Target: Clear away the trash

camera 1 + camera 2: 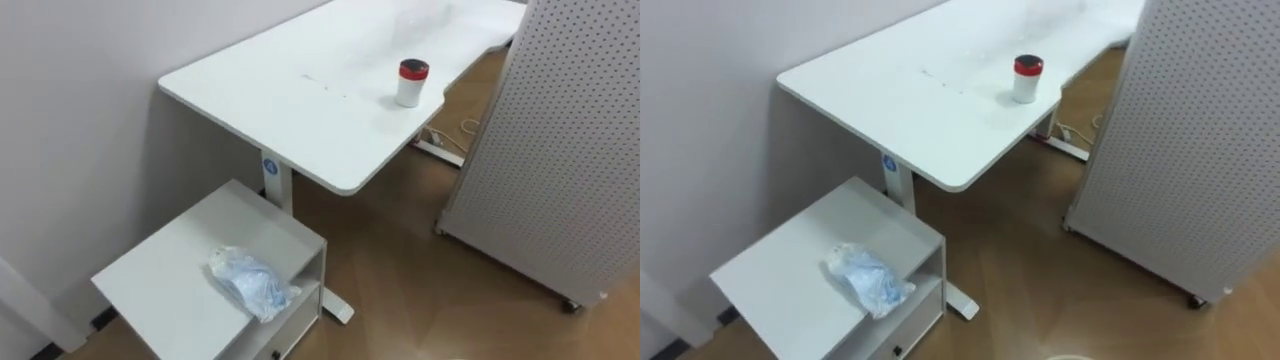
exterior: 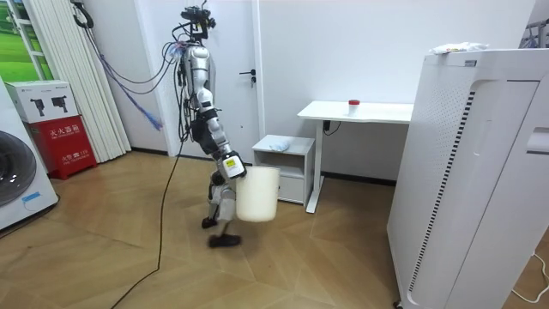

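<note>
A crumpled bluish-white plastic bag [image 1: 250,283] lies on top of a low white cabinet [image 1: 180,260] beside the desk. On the white desk [image 1: 300,90] stands a small white cup with a red lid [image 1: 411,82]. In the room view I stand a step or two from the cabinet [image 2: 287,154], facing it, standing upright. My right hand [image 2: 230,166] grips the rim of a white bin [image 2: 257,194], which hangs off the floor at knee height. The bag [image 2: 276,145] and the cup [image 2: 352,104] are small in that view.
A tall white perforated panel on castors [image 1: 560,150] stands to my right, leaving a strip of wooden floor [image 1: 400,270] between it and the desk. The wall [image 1: 90,130] runs behind the cabinet. A washing machine [image 2: 17,180] and a red box [image 2: 64,142] stand far behind me.
</note>
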Controlling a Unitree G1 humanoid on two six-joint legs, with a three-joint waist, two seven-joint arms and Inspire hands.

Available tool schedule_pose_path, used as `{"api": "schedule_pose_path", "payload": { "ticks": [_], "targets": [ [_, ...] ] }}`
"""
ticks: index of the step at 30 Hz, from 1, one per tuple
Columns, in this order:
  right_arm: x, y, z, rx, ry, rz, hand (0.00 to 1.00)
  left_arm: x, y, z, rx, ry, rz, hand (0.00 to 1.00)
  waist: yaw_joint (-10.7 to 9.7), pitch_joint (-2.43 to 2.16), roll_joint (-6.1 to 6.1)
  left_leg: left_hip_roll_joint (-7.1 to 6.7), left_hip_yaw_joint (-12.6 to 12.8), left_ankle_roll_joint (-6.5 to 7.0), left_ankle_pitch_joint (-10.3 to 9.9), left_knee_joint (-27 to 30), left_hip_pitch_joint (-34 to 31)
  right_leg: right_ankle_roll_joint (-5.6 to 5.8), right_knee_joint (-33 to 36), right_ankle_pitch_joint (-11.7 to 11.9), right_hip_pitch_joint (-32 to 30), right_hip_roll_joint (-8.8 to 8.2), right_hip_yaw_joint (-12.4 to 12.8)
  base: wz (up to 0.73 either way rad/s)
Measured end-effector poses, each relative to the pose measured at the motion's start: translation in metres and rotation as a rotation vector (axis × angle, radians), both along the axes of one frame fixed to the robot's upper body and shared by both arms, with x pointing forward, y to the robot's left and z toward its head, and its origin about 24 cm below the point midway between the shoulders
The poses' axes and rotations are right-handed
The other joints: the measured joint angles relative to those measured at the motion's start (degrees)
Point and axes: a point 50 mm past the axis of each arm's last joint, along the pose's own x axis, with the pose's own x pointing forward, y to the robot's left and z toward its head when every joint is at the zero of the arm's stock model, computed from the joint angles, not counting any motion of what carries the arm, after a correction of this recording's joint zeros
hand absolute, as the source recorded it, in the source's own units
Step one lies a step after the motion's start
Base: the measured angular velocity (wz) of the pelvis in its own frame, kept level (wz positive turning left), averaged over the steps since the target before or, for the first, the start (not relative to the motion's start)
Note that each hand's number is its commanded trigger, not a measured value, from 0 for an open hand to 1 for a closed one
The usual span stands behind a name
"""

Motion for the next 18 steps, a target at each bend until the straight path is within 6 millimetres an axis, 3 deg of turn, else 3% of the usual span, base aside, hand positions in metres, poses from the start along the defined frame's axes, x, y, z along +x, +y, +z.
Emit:
{"api": "schedule_pose_path", "payload": {
  "ticks": [2,6,10,12,18],
  "targets": [
    [0.004,0.001,0.000,0.001,-0.006,0.013,1.00,0.005,-0.001,0.001,-0.004,-0.028,-0.010,0.00,0.50,0.00,0.29,0.84,-0.09,-1.06,0.58,-1.70,0.31,-0.95,-1.88,0.71,0.94,1.58,-0.67,0.13],
    [0.015,0.007,0.000,0.025,-0.019,0.090,1.00,0.019,-0.003,0.004,0.003,-0.070,-0.024,0.00,0.14,0.35,0.24,2.03,-0.57,-2.43,1.41,-3.51,0.38,-1.67,-3.27,0.59,1.31,2.96,-1.31,0.11],
    [0.033,0.013,0.003,0.025,-0.061,0.139,1.00,0.045,-0.009,0.011,0.011,-0.156,-0.055,0.00,-0.05,1.23,0.21,2.92,-1.04,-2.64,1.47,-3.27,-0.50,-2.24,-4.01,0.77,1.14,3.14,-2.38,0.04],
    [0.048,0.016,0.006,0.017,-0.085,0.172,1.00,0.071,-0.015,0.020,0.023,-0.249,-0.067,0.00,-0.11,1.36,0.25,2.81,-0.97,-2.66,1.47,-2.36,-2.86,-2.42,-3.57,0.86,-1.06,3.11,-2.67,0.03],
    [0.071,0.025,0.010,0.011,-0.114,0.270,1.00,0.118,-0.020,0.043,0.074,-0.413,-0.085,0.00,0.02,1.92,0.81,2.22,-1.08,-2.66,1.47,-0.35,-6.93,-2.61,-1.63,1.08,-4.91,2.21,-3.14,0.02]
  ]
}}
